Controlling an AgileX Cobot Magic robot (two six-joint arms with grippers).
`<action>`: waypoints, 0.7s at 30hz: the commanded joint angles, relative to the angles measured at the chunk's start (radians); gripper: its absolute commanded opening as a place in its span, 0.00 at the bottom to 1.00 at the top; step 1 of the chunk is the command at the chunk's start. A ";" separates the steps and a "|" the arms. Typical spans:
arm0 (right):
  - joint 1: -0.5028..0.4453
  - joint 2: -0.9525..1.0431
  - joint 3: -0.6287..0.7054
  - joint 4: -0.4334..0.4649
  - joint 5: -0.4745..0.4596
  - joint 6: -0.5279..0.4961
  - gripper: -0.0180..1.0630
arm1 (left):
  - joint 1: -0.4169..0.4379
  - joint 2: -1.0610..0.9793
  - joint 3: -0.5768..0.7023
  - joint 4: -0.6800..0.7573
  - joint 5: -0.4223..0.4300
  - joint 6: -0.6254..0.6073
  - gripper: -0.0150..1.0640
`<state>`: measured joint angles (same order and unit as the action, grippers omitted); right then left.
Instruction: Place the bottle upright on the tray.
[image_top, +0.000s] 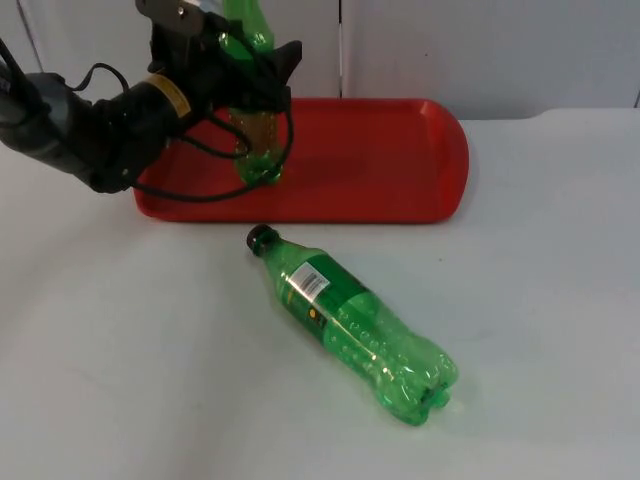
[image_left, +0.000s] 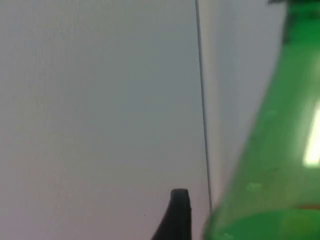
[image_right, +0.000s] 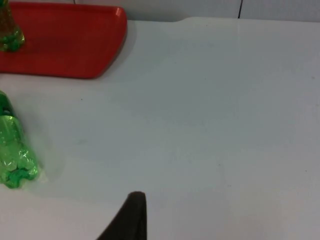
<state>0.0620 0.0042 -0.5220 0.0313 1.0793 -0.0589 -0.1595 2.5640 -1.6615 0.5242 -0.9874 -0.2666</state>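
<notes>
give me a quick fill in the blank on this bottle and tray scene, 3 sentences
1. The left gripper holds one green bottle standing on the ____ tray.
2. The second bottle lies on its ____ on the white table.
3. The second bottle's cap points toward the ____.

Missing words: red; side; tray

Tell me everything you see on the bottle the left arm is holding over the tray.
The held bottle is clear green plastic that looks brownish against the red tray. It stands upright, its lobed base resting on or just above the red tray near that tray's left end. The left tool surrounds its upper body, with the cap out of view. The left wrist view shows its green shoulder against the grey wall.
</notes>
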 joint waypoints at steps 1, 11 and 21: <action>-0.006 -0.004 0.005 -0.003 0.000 -0.002 0.99 | -0.001 -0.001 -0.001 0.009 -0.029 -0.010 0.70; -0.006 -0.004 0.005 -0.003 0.000 -0.002 0.99 | -0.001 -0.001 0.001 0.022 -0.041 -0.014 0.99; -0.006 -0.004 0.005 -0.003 0.000 -0.002 0.99 | 0.034 -0.021 0.022 0.184 -0.027 -0.150 0.99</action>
<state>0.0620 0.0042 -0.5220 0.0313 1.0793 -0.0589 -0.1345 2.5619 -1.6494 0.6900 -1.0125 -0.3927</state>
